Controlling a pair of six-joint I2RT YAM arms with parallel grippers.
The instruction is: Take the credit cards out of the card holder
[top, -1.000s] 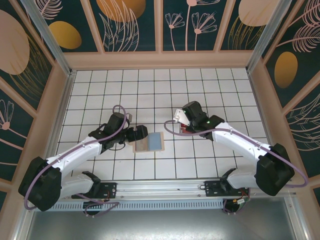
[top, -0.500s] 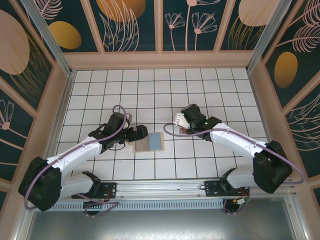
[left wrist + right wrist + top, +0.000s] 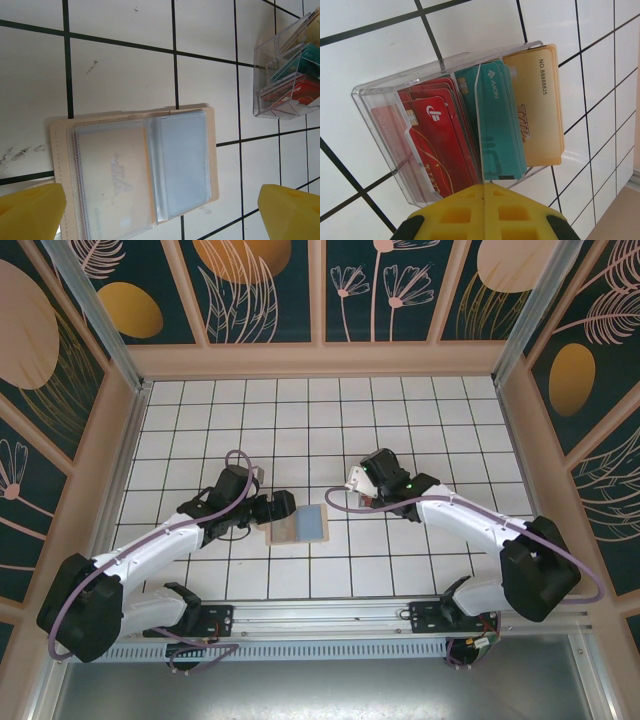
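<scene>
Left gripper (image 3: 160, 212), jaws released and spread wide, hovers over the card holder (image 3: 135, 170), which lies open on the counter (image 3: 120, 75) with a light blue card (image 3: 182, 160) sleeved inside. Right gripper (image 3: 485, 200), jaws clenched, hangs over a clear box (image 3: 385, 100) of red, teal and yellow credit cards (image 3: 495, 130). Since a second ago the right elbow has drawn inward, while the holder has not moved.

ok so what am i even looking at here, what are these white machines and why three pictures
They are robot arms: a white left arm and right arm, bolted at the near edge of a white tiled table. One picture looks down from above; the other two come from a camera on each wrist. The left arm's jaws stand wide open by an open tan folding card holder with a light blue card in its clear sleeve. The right arm's jaws are shut, empty, by a clear plastic box of red, teal and yellow cards.
</scene>
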